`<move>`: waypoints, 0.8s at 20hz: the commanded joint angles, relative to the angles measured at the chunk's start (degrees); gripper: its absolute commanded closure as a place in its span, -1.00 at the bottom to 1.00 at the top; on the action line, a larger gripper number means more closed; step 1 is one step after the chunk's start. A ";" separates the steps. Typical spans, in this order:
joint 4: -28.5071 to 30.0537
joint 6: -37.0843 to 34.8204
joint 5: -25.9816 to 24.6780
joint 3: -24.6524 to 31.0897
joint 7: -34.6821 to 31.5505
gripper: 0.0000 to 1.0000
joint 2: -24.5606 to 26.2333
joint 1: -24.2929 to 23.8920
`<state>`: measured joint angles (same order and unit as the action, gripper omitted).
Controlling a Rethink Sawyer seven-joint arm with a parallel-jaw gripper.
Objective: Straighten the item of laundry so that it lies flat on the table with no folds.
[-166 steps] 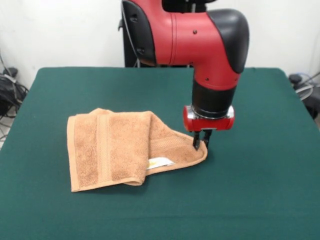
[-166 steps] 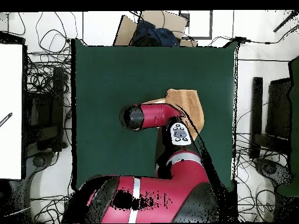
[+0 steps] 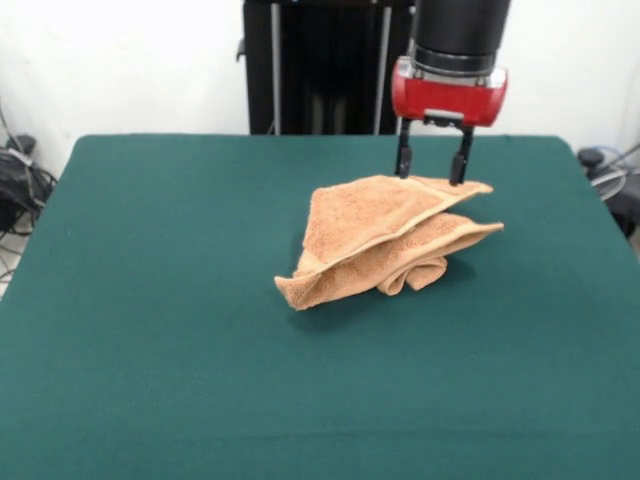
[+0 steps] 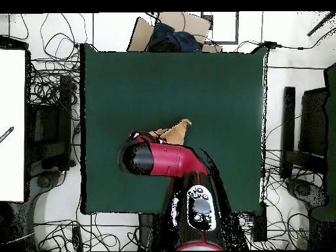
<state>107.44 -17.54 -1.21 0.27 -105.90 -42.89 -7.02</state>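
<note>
The orange-tan towel [image 3: 385,235] lies on the green table [image 3: 150,260] right of centre, bunched into a folded, wedge-shaped heap with layers stacked on each other. No label shows. My gripper [image 3: 432,172] hangs high above the towel's right part, with its two black fingers [image 3: 403,158] spread apart and their tips well above the towel. Nothing is held between them. In the overhead view only a tip of the towel [image 4: 176,133] shows on the table [image 4: 164,79]; the arm [image 4: 161,159] hides the rest and the gripper.
The black pedestal [image 3: 320,65] stands behind the table's far edge. A cardboard box [image 4: 172,31] sits past the table edge opposite the robot, and cables [image 4: 49,92] lie on the floor at the sides.
The towel went from a flatter folded sheet at the front view's left-centre to a bunched heap farther right and back. The gripper, then low at a towel corner, now stands higher and open.
</note>
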 commanded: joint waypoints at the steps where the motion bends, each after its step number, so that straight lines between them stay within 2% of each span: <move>1: -2.50 -2.10 -2.71 -0.47 -4.59 -1.00 1.58 0.80; 8: -1.91 1.49 -2.69 3.90 -2.94 -1.00 6.30 -3.29; 16: -5.57 4.74 -4.24 5.82 -1.25 -1.00 12.81 -5.73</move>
<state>104.80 -17.18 -1.46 0.31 -105.90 -35.84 -11.01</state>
